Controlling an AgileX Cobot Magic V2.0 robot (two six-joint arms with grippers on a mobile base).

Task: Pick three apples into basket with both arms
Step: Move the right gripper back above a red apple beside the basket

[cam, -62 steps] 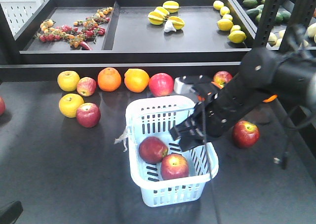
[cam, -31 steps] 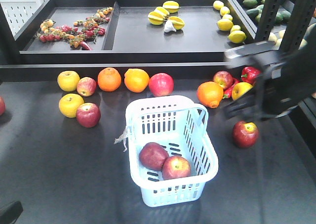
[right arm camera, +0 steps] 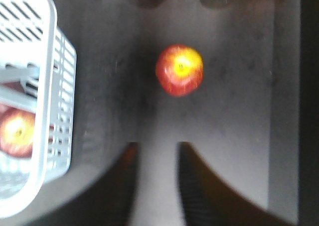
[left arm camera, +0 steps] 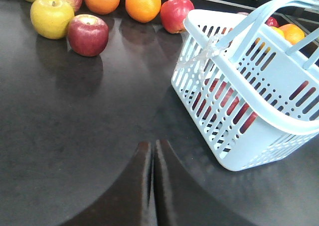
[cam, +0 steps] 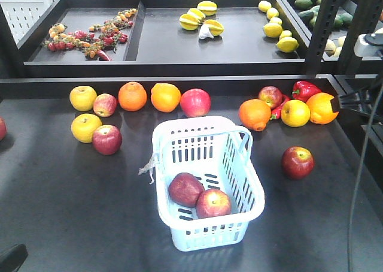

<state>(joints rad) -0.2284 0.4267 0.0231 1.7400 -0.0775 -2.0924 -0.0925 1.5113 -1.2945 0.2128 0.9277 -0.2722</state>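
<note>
The pale blue basket [cam: 206, 123] stands mid-table with two dark red apples in it, one [cam: 185, 189] to the left and one [cam: 213, 203] to the right. A third red apple [cam: 297, 162] lies on the table to its right. In the right wrist view that apple [right arm camera: 179, 69] sits just ahead of my open, empty right gripper [right arm camera: 158, 149], with the basket [right arm camera: 57, 86] to its left. My left gripper [left arm camera: 152, 146] is shut on nothing, low over the table beside the basket [left arm camera: 279, 71]. Another red apple [left arm camera: 88, 34] lies further off.
A row of yellow apples [cam: 82, 97], oranges [cam: 132, 96] and red apples [cam: 195, 102] lines the back edge. More fruit and a red pepper [cam: 305, 90] sit at back right. A raised shelf [cam: 167, 65] holds trays behind. Part of the right arm [cam: 359, 98] shows at the right edge.
The right arm has swung from over the basket away to the right, almost out of the front view. The two apples in the basket have settled slightly.
</note>
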